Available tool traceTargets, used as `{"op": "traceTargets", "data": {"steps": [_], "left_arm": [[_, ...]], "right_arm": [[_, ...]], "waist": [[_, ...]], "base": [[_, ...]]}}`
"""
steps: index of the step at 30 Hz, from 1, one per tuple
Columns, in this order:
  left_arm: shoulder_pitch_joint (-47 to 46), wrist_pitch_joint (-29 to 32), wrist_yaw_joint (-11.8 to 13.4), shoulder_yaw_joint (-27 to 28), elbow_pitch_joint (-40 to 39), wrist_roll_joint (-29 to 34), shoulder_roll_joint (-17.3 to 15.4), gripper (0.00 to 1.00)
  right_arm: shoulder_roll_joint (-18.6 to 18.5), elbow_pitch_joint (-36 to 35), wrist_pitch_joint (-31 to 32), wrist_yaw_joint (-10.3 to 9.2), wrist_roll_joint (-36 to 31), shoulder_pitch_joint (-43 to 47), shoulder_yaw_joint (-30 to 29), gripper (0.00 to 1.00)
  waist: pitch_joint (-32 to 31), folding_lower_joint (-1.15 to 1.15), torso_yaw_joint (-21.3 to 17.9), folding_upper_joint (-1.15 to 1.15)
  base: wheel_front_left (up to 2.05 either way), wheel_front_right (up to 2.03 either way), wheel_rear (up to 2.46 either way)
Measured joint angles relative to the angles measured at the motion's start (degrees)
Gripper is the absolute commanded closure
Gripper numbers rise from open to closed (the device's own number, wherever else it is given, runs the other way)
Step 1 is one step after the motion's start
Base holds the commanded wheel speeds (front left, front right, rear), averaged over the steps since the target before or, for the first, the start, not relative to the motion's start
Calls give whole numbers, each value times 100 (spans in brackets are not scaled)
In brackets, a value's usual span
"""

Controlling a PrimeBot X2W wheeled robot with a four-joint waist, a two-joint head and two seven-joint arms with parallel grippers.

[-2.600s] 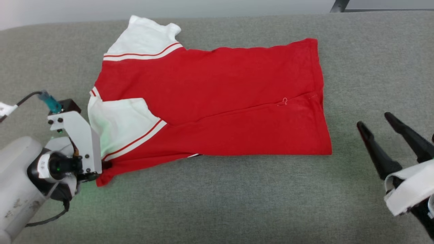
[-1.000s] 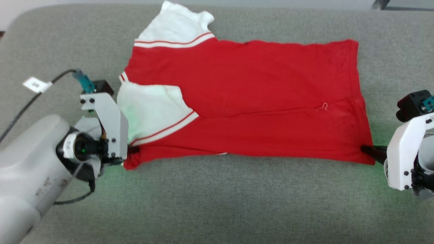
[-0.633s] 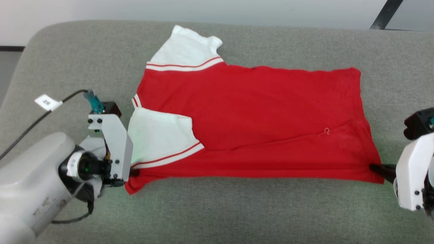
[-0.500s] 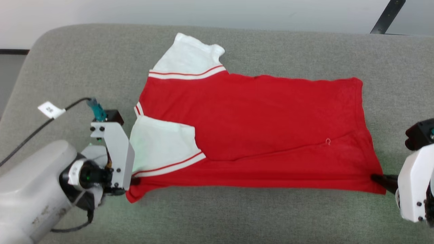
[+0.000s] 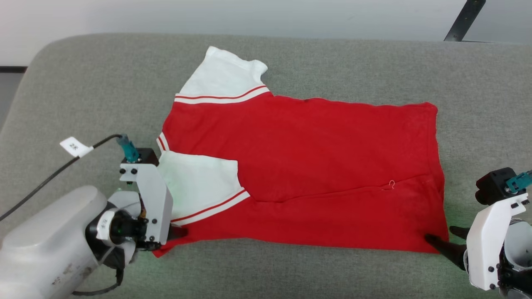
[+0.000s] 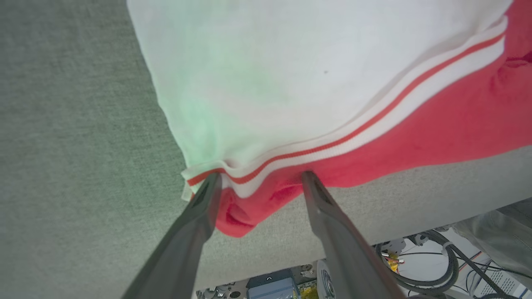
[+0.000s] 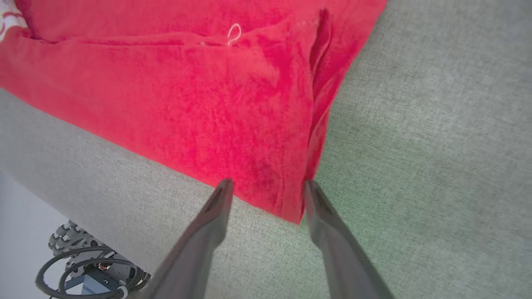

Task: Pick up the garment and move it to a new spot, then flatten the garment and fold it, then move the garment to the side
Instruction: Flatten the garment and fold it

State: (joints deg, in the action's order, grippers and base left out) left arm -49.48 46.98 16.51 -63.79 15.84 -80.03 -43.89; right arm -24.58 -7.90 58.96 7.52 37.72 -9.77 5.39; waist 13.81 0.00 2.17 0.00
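Observation:
The garment (image 5: 316, 166), a red jersey with white sleeves and red-and-white striped trim, lies flat on the grey cushion (image 5: 83, 91) with its back up and one long side folded over. The "23" is hidden. My left gripper (image 5: 176, 233) is at the near sleeve-side corner. In the left wrist view it (image 6: 257, 178) stands open, its fingers straddling the bunched red corner (image 6: 237, 211) under the striped trim. At the near hem corner my right gripper (image 5: 440, 236) is open too, with its fingers (image 7: 216, 207) on either side of the hem corner (image 7: 286, 199).
The cushion's near edge runs just below the garment. Beyond it the wrist views show cables (image 6: 436, 257) and part of the robot's base (image 7: 83, 265). A dark strut (image 5: 463, 20) leans at the far right against a pale wall. Bare cushion lies left and right of the garment.
Both grippers held the garment's near corners and drew its near edge toward me. Now both have opened and let the corners go. The camera has also shifted.

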Motion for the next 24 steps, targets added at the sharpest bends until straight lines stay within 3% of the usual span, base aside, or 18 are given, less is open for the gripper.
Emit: {"op": "traceTargets", "data": {"steps": [6, 12, 24], "left_arm": [[-21, -31, -1, 25, -23, 42, -85, 0], [-57, -274, -4, 207, -242, 45, -274, 0], [-386, -1811, -309, 681, -450, 758, -491, 0]], "right_arm": [[-4, -36, -226, 0, 0, 20, -132, 0], [9, -386, -940, 0, -129, 158, -287, 0], [-210, -880, -4802, 0, -1306, 224, 90, 0]], "waist": [[-109, 0, -22, 0], [-244, 0, 0, 0], [-356, 0, -102, 0]], "base": [[0, 0, 0], [0, 0, 0], [0, 0, 0]]}}
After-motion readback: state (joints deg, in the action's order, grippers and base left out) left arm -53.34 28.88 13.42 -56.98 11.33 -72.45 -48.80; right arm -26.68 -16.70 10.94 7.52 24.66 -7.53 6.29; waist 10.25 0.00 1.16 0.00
